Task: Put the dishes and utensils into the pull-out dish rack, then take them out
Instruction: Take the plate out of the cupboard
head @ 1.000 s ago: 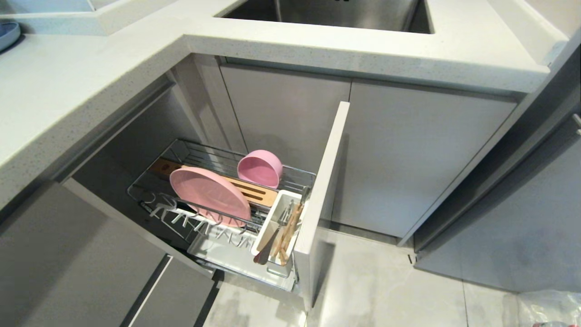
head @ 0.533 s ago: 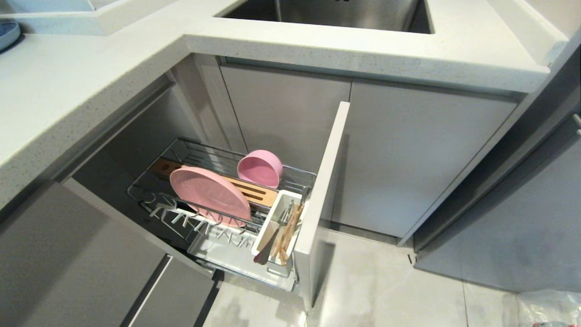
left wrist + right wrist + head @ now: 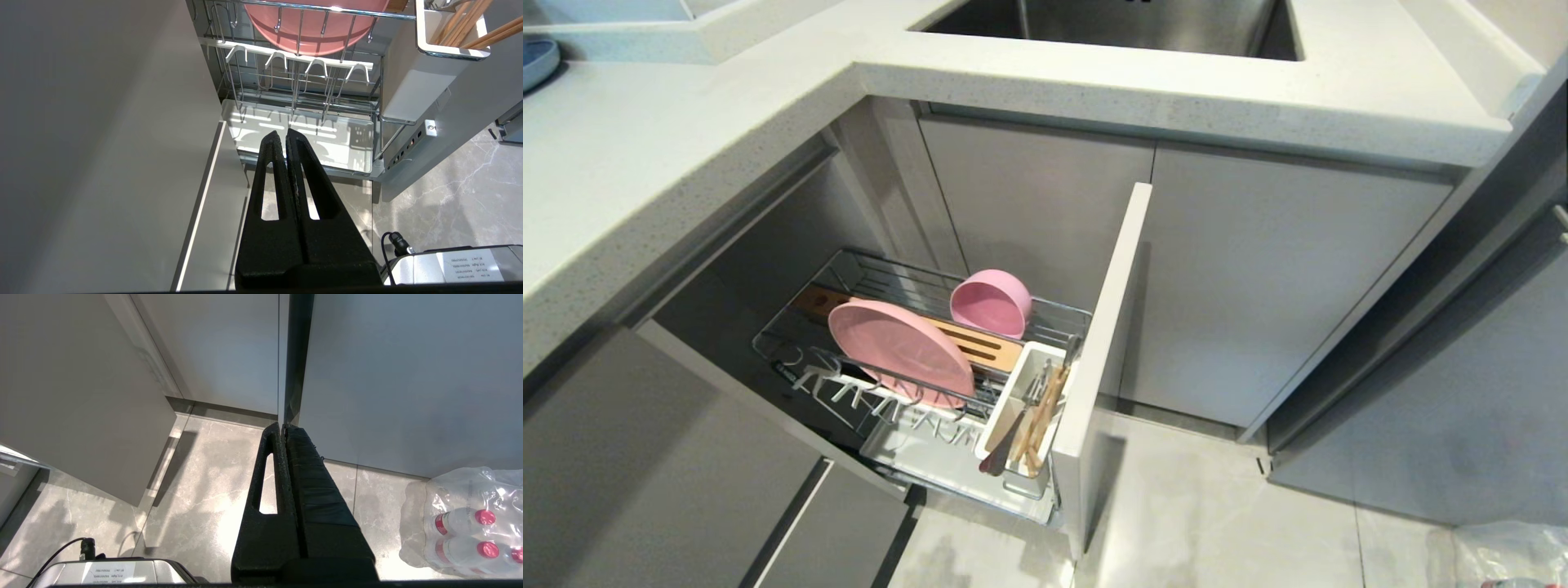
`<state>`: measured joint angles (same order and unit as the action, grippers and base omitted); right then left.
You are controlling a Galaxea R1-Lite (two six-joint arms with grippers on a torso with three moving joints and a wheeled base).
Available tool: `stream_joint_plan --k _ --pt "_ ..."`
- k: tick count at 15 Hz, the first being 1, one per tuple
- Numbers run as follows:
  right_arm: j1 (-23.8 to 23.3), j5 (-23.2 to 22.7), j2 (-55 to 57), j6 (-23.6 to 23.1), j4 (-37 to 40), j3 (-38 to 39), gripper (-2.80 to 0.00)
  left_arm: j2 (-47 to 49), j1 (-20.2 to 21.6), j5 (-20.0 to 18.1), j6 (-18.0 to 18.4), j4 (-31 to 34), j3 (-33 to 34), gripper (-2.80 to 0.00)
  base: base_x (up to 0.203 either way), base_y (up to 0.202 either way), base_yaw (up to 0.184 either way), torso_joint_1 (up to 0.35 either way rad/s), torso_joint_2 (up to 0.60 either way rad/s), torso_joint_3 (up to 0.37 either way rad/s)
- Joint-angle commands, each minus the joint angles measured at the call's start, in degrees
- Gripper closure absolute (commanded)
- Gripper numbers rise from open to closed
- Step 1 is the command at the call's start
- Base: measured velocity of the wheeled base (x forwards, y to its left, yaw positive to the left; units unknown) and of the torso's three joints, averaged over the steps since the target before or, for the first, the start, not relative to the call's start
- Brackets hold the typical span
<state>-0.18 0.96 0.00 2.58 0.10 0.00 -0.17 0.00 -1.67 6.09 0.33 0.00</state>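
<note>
Grey kitchen cabinets [image 3: 1029,204], marble floor [image 3: 1217,506], loaded dish rack [image 3: 915,433]

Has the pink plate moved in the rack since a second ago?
No. In the head view the pink plate stands where it did, its rim at the same spot against the slotted wooden strip and the white caddy.

Pink plate [image 3: 900,349] and bowl [image 3: 991,303], white caddy [image 3: 1015,392], chrome rack [image 3: 882,282].

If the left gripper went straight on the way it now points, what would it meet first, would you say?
Probably the white drip tray at the bottom of the pull-out dish rack: the shut left gripper points at its near edge, below the pink plate. Depth is hard to judge.
</note>
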Motion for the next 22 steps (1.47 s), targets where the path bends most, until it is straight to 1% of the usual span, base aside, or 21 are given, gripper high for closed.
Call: stream_joint_plan --k 1,2,3,4,5,7,9,10,11,13,14,15,16,17,18,19,20,21,22 --pt "0.01 0.00 0.00 0.05 -0.01 0.09 0.00 0.02 0.01 0.00 0.06 0.10 0.00 0.00 0.000 0.000 0.000 0.000 0.00 0.000" --pt "0.01 0.00 0.00 0.00 -0.01 0.09 0.00 0.00 0.00 0.07 -0.08 -1.08 -0.13 0.00 0.000 0.000 0.000 0.000 0.00 0.000" --pt "0.01 0.00 0.00 0.05 -0.01 0.09 0.00 0.00 0.00 0.03 -0.66 -3.65 -0.79 0.00 0.000 0.000 0.000 0.000 0.00 0.000" --pt "0.01 0.00 0.00 0.05 -0.01 0.09 0.00 0.00 -0.04 -0.18 -1.40 -7.03 -2.96 0.00 0.000 0.000 0.000 0.000 0.00 0.000" --pt "0.01 0.00 0.00 -0.03 -0.01 0.09 0.00 0.00 -0.10 -0.84 -1.66 -8.12 -6.92 0.00 0.000 0.000 0.000 0.000 0.00 0.000" --pt "0.01 0.00 0.00 -0.03 -0.01 0.09 0.00 0.64 -0.05 -4.67 -1.83 -5.75 -18.07 0.00 0.000 0.000 0.000 0.000 0.00 0.000" --pt "0.01 0.00 0.00 0.05 -0.01 0.09 0.00 4.07 -0.03 -11.04 -1.91 1.64 -33.25 0.00 0.000 0.000 0.000 0.000 0.00 0.000" --pt "0.01 0.00 0.00 0.05 -0.01 0.09 0.00 7.04 -0.04 -14.98 -2.00 5.13 -40.30 0.00 0.000 0.000 0.000 0.000 0.00 0.000" --pt "0.01 0.00 0.00 0.05 -0.01 0.09 0.00 11.28 -0.03 -20.03 -2.11 8.27 -47.03 0.00 0.000 0.000 0.000 0.000 0.00 0.000" --pt "0.01 0.00 0.00 -0.01 -0.01 0.09 0.00 19.69 0.17 -30.52 -3.16 11.86 -59.69 0.00 0.000 0.000 0.000 0.000 0.00 0.000" --pt "0.01 0.00 0.00 -0.02 -0.01 0.09 0.00 23.34 0.58 -35.63 -5.50 12.88 -65.71 0.00 0.000 0.000 0.000 0.000 0.00 0.000" --pt "0.01 0.00 0.00 0.05 -0.01 0.09 0.00 27.02 0.86 -39.34 -9.86 13.51 -71.04 0.00 0.000 0.000 0.000 0.000 0.00 0.000" --pt "0.01 0.00 0.00 0.01 -0.01 0.09 0.00 30.87 0.99 -40.98 -17.17 13.71 -75.52 0.00 0.000 0.000 0.000 0.000 0.00 0.000" --pt "0.01 0.00 0.00 0.04 -0.01 0.09 0.00 33.99 1.12 -40.77 -25.81 13.14 -78.28 0.00 0.000 0.000 0.000 0.000 0.00 0.000" --pt "0.01 0.00 0.00 0.05 -0.01 0.09 0.00 36.91 1.14 -38.43 -33.19 11.63 -79.65 0.00 0.000 0.000 0.000 0.000 0.00 0.000" --pt "0.01 0.00 0.00 -0.02 -0.01 0.09 0.00 39.80 1.04 -36.39 -37.37 9.82 -80.46 0.00 0.000 0.000 0.000 0.000 0.00 0.000" --pt "0.01 0.00 0.00 0.01 -0.01 0.09 0.00 42.76 0.96 -34.56 -40.50 8.12 -81.06 0.00 0.000 0.000 0.000 0.000 0.00 0.000" --pt "0.01 0.00 0.00 0.05 -0.01 0.09 0.00 45.58 0.82 -32.36 -42.30 7.42 -81.40 0.00 0.000 0.000 0.000 0.000 0.00 0.000" --pt "0.01 0.00 0.00 -0.03 -0.01 0.09 0.00 48.21 0.42 -29.37 -43.65 7.24 -81.56 0.00 0.000 0.000 0.000 0.000 0.00 0.000"
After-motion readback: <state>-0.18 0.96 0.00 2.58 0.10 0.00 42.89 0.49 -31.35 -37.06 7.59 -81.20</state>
